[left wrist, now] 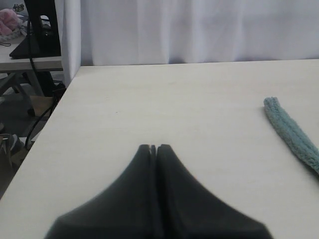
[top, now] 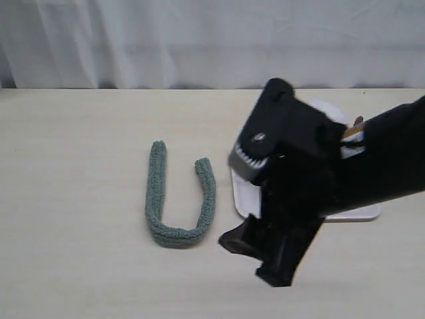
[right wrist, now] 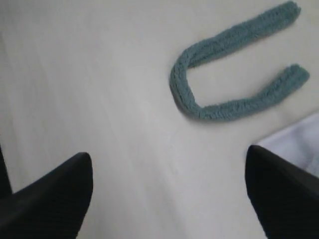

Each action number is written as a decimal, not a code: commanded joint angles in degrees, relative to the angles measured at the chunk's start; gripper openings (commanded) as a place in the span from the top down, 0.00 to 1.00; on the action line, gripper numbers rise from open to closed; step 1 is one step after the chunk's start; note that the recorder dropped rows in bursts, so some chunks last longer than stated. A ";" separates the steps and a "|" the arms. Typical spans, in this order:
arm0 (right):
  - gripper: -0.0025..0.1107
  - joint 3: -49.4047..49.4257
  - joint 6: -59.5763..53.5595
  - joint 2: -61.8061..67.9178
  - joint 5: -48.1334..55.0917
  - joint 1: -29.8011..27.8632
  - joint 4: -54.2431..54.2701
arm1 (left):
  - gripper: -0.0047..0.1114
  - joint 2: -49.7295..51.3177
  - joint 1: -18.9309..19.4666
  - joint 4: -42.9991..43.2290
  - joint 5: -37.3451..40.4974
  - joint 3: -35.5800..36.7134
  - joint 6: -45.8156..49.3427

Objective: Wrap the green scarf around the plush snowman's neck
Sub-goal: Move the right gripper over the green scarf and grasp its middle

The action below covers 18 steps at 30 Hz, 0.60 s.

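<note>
Approach step, I judge: my right claw (right wrist: 167, 199) hangs jaws apart, empty, near the green scarf (top: 174, 235), which lies U-shaped on the table (top: 80, 266); left claw (left wrist: 153, 149) pressed together, idle; next move should be a descent onto the scarf's bend.

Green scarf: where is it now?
Exterior view: the green scarf lies in a U on the table, left of centre, just left of the right gripper.
</note>
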 commanded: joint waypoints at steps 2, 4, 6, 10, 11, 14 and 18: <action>0.29 0.00 6.90 9.84 -13.48 7.51 -10.46 | 0.96 -0.18 0.29 -0.29 -0.82 0.17 -0.10; 0.29 -0.96 7.86 14.24 -14.13 7.81 -11.37 | 0.96 -0.18 0.29 -0.29 -0.94 0.17 -0.10; 0.29 -2.38 8.11 18.95 -14.13 7.81 -11.37 | 0.96 -0.18 0.29 -0.29 -0.94 0.17 -0.10; 0.29 -6.12 7.15 26.63 -15.34 7.81 -11.64 | 0.96 -0.18 0.29 -0.29 -0.84 0.17 -0.10; 0.29 -7.15 6.48 28.30 -15.63 7.81 -11.64 | 0.96 -0.18 0.29 -0.29 -0.84 0.17 -0.10; 0.29 -10.02 4.89 32.24 -16.63 7.81 -11.64 | 0.96 -0.18 0.29 -0.29 -0.84 0.17 -0.10; 0.29 -12.57 1.79 36.72 -16.73 7.81 -11.64 | 0.96 -0.18 0.29 -0.29 -0.84 0.17 -0.10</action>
